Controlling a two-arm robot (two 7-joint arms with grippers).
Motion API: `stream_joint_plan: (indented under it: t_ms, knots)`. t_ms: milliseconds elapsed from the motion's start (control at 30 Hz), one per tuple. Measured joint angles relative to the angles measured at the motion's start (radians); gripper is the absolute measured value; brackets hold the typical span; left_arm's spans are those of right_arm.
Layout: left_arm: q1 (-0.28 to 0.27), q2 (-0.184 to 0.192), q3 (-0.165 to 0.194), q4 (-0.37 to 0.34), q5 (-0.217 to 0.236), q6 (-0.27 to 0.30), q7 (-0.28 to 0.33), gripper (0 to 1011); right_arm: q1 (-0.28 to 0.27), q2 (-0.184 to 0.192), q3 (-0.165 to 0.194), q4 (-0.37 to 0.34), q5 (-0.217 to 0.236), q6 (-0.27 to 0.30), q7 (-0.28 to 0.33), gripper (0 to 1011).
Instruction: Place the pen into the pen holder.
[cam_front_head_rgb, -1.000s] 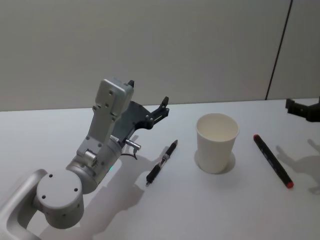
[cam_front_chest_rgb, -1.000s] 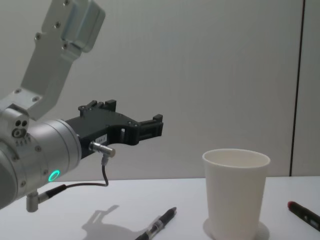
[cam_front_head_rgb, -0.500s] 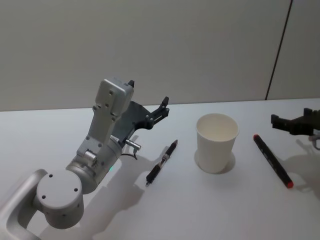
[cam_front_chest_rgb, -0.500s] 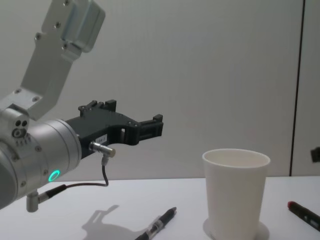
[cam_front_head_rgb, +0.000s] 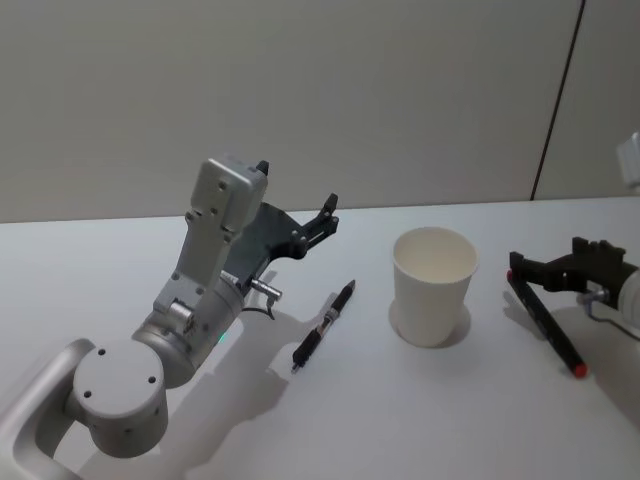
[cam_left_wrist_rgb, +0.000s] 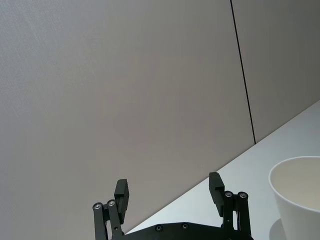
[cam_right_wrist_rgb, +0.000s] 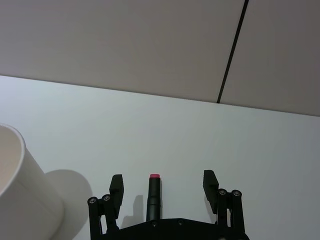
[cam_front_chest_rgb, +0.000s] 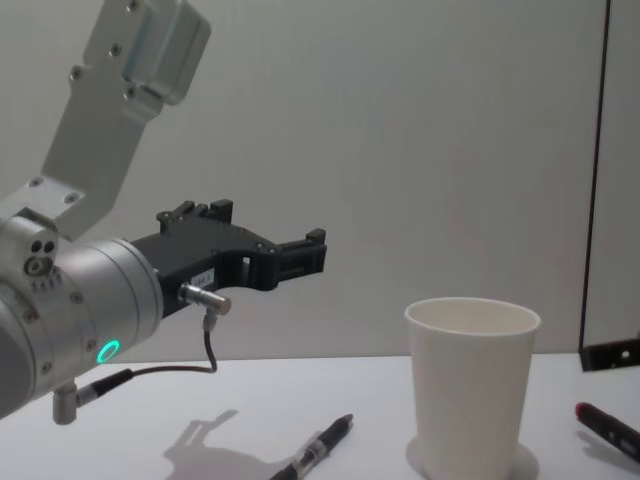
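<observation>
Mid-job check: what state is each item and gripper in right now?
Pen holder: upright, empty.
Black pen: lying flat, untouched.
Red-tipped pen: lying flat, not gripped.
Left gripper: open, raised, holding nothing.
Right gripper: open, over the red-tipped pen's end.

We log the pen holder (cam_front_head_rgb: 433, 285) as plain white. The red-tipped pen (cam_front_head_rgb: 545, 322) is black with both ends red, and the black pen (cam_front_head_rgb: 324, 325) has a clear-silver middle. Left gripper (cam_left_wrist_rgb: 168, 185) and right gripper (cam_right_wrist_rgb: 162, 178) are black. The left arm (cam_front_chest_rgb: 90, 300) is silver-grey with a teal light ring. The table (cam_front_head_rgb: 400, 420) is white.

Head above, chest low; shared pen holder (cam_front_head_rgb: 433, 285)
</observation>
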Motion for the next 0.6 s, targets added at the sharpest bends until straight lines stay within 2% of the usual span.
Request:
stream_joint_plan:
  t_ms: [200, 600]
  knots:
    - [0.000, 0.000, 0.000, 0.000, 0.000, 0.000, 0.000, 1000, 0.003, -0.025, -0.027, 0.050, -0.033, -0.035, 0.009, 1001]
    - [0.000, 0.000, 0.000, 0.000, 0.000, 0.000, 0.000, 1000, 0.005, -0.054, -0.052, 0.105, -0.062, -0.065, 0.011, 1001]
